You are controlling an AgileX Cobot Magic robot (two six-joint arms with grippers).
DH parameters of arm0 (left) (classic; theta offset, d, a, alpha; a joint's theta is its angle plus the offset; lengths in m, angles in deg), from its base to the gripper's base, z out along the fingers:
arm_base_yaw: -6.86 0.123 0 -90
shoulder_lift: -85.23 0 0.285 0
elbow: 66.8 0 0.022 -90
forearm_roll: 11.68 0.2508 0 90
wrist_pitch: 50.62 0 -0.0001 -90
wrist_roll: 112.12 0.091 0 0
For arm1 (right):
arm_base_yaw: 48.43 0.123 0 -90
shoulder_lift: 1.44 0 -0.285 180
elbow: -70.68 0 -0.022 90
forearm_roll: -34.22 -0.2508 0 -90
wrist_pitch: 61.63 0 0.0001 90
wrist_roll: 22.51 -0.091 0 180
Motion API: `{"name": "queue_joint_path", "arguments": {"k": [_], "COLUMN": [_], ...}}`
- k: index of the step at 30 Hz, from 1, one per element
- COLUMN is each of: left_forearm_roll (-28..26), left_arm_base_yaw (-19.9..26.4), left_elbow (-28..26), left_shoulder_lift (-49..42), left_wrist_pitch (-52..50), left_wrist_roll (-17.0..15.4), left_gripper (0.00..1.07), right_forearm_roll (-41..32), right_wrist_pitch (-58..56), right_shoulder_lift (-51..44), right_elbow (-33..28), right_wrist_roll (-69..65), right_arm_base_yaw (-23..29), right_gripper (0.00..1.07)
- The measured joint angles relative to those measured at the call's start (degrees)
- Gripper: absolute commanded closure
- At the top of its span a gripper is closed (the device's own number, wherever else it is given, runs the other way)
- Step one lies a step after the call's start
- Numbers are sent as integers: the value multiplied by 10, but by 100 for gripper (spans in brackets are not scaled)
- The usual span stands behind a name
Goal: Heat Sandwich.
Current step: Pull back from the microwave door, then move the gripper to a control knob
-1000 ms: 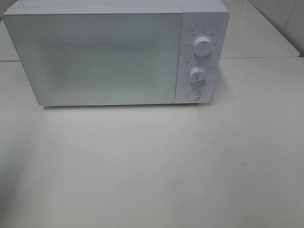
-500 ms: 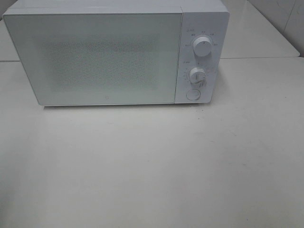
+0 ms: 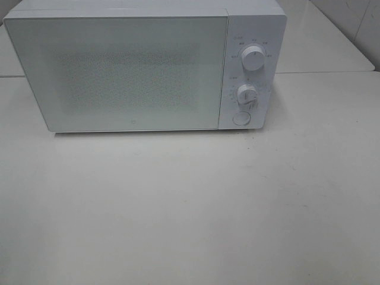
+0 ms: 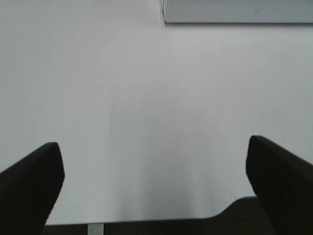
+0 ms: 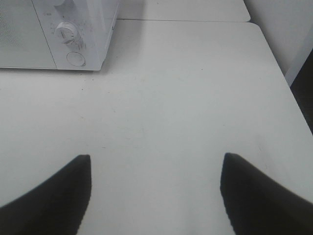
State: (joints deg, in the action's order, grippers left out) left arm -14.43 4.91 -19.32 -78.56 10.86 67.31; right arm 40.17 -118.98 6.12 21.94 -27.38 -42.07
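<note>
- A white microwave sits on a pale table, at the 12 o'clock end of the table in the high view.
- Its door is shut. The door looks milky, and nothing inside can be made out.
- At 3 o'clock from the door is the strip with the controls.
- The top knob is the highest one. The lower knob is at 6 o'clock from it.
- A round button is at 6 o'clock from the lower knob, close under it.
- The sandwich does not show in any picture, so I cannot tell where it is.
- The left gripper is open wide over the bare table. Its two dark fingers are far apart, and nothing is between them.
- Ahead of the left gripper, well apart from it, is the bottom edge of the microwave.
- The right gripper is open wide too, and it holds nothing. Its dark fingers hang over the table.
- The right wrist view shows the control corner of the microwave, with the lower knob and the round button. The corner is well apart from the gripper.
- Neither gripper touches the microwave.
</note>
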Motion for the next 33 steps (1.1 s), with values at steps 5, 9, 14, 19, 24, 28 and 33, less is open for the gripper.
{"name": "queue_joint_path", "arguments": {"k": [5, 9, 14, 19, 24, 28, 33], "left_forearm_roll": [0, 0, 0, 0, 0, 0, 0], "left_arm_base_yaw": [0, 0, 0, 0, 0, 0, 0], "left_elbow": [0, 0, 0, 0, 0, 0, 0], "left_shoulder_lift": [-64, -87, -87, -87, -87, -87, -87], "left_wrist_pitch": [0, 0, 0, 0, 0, 0, 0], "left_wrist_roll": [0, 0, 0, 0, 0, 0, 0], "left_gripper": [10, 10, 10, 10, 10, 10, 10], "right_forearm_roll": [0, 0, 0, 0, 0, 0, 0], "right_wrist_pitch": [0, 0, 0, 0, 0, 0, 0], "right_shoulder_lift": [0, 0, 0, 0, 0, 0, 0], "right_elbow": [0, 0, 0, 0, 0, 0, 0], "right_wrist_roll": [0, 0, 0, 0, 0, 0, 0], "right_arm_base_yaw": [0, 0, 0, 0, 0, 0, 0], "right_gripper": [36, 36, 36, 36, 36, 36, 36]}}
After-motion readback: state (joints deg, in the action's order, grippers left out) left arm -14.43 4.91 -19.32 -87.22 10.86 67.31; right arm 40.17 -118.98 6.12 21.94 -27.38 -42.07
